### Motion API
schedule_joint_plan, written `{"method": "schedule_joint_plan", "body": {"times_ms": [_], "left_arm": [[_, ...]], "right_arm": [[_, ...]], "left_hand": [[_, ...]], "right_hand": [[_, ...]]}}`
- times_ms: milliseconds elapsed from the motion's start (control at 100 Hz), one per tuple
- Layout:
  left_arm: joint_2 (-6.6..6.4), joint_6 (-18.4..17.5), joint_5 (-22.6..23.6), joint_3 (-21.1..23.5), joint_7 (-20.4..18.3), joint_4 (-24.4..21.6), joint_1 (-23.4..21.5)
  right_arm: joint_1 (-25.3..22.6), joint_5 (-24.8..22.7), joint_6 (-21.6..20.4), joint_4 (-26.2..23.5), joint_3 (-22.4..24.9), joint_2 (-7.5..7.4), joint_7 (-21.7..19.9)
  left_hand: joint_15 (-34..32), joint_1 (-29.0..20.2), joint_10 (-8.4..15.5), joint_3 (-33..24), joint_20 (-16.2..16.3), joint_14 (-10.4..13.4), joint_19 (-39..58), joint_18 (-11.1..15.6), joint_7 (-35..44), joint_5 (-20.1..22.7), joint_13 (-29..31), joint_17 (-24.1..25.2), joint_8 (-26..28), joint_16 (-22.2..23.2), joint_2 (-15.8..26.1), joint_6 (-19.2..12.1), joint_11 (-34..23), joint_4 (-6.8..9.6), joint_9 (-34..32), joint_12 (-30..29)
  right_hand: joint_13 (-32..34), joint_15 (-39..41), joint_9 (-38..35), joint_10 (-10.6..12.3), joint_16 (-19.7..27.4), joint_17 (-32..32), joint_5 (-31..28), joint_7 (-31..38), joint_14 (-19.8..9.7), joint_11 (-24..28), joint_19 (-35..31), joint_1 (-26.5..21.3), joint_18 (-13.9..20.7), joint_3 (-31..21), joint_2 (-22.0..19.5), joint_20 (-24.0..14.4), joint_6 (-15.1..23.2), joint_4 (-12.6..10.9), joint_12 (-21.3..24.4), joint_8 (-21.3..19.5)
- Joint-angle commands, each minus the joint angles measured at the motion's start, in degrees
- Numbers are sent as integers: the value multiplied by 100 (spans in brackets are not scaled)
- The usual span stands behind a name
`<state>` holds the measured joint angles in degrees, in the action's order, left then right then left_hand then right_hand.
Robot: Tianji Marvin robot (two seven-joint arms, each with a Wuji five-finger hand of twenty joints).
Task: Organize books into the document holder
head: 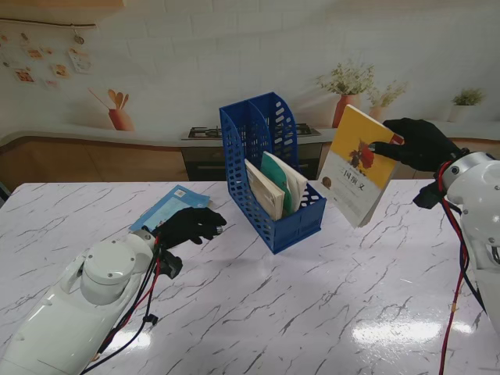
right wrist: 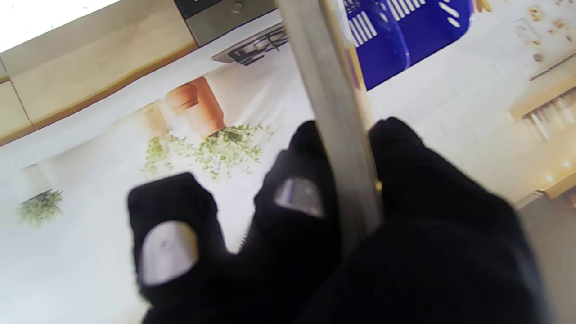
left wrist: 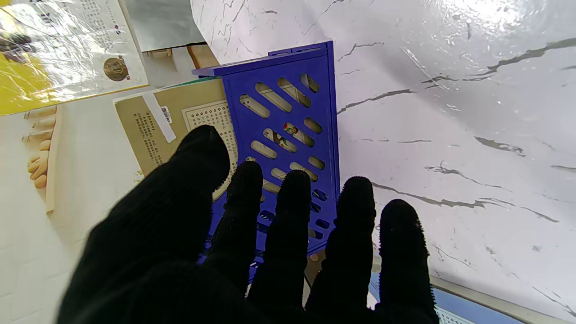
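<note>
A blue document holder (head: 269, 168) stands mid-table with two books (head: 273, 186) leaning inside it. My right hand (head: 418, 143) is shut on a yellow-and-white book (head: 359, 166), held tilted in the air to the right of the holder. The right wrist view shows the book's page edge (right wrist: 335, 126) pinched between thumb and fingers. My left hand (head: 187, 226) hovers open just left of the holder, over the near end of a light blue book (head: 168, 207) lying flat on the table. In the left wrist view the holder's slotted wall (left wrist: 288, 135) lies beyond my spread fingers (left wrist: 292, 225).
The marble table (head: 312, 312) stretches toward me in front of the holder. Behind the table's far edge is a kitchen backdrop with a stove and potted plants (head: 348, 86).
</note>
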<state>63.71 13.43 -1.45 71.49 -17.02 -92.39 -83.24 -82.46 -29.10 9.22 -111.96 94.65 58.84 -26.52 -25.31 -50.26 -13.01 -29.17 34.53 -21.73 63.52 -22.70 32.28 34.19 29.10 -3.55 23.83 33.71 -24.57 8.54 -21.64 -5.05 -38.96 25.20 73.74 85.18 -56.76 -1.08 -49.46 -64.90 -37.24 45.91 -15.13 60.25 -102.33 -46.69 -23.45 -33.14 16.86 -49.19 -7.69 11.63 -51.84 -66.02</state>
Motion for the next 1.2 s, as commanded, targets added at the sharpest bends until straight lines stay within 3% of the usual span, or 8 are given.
{"method": "schedule_joint_plan", "body": {"times_ms": [0,390,1190], "left_arm": [[9,-86,-19,-19,-71,19,-15],[2,-1,-28,-63,-139,113,45],[-28,204,-21,-61,-300,219,126]], "right_arm": [[114,-15,30,165,-88,30,43],[659,-30,50,944,-713,131,506],[2645,399,-416,3248,-2741,545,1796]], "left_hand": [[31,83,186,-2,66,-53,-47,19,46,36,-35,47,-5,-18,32,-119,19,196,17,-52],[34,50,193,-9,69,-50,-53,31,65,52,-41,47,-10,-25,9,-118,27,169,1,-68],[32,-14,197,25,65,-41,-77,100,103,53,-59,72,-20,-33,3,-132,20,129,-4,-87]], "right_hand": [[258,325,-144,629,-155,-278,-182,663,-855,285,-847,-809,1818,-729,-1041,66,1706,-138,-107,-341],[258,324,-156,597,-152,-274,-207,704,-812,309,-841,-811,1798,-751,-1039,80,1672,-123,-134,-337],[256,316,-57,636,-121,-261,-88,719,-761,296,-785,-863,1712,-616,-1113,121,1740,-141,-156,-297]]}}
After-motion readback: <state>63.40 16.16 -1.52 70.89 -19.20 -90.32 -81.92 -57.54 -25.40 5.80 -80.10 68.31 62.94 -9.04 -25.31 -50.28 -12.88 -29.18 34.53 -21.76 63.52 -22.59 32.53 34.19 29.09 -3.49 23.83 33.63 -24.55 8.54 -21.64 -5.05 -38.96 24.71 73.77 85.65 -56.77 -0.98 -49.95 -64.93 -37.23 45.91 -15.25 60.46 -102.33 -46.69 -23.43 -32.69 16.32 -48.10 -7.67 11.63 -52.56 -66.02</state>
